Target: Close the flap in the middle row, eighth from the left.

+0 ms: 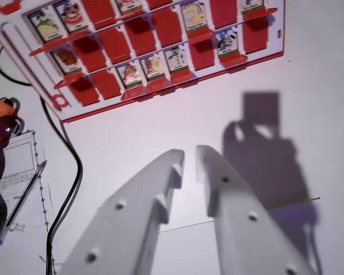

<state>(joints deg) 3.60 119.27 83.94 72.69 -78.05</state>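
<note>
White plastic gripper (190, 153) has its two fingers (160, 189) barely apart, nothing between them, hanging over the bare white table (309, 86). Red flap board (155, 51) sits well ahead toward the far edge, some picture flaps (228, 43) standing; can't tell which is eighth. Black cable (74, 172) runs along the wrist view's left.

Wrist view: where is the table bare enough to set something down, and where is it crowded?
Bare table runs between the red game board above and the gripper below, and on to the view's right, where only the arm's shadow lies. The left edge is crowded: a black cable, a pen, paper and a small figure.
</note>
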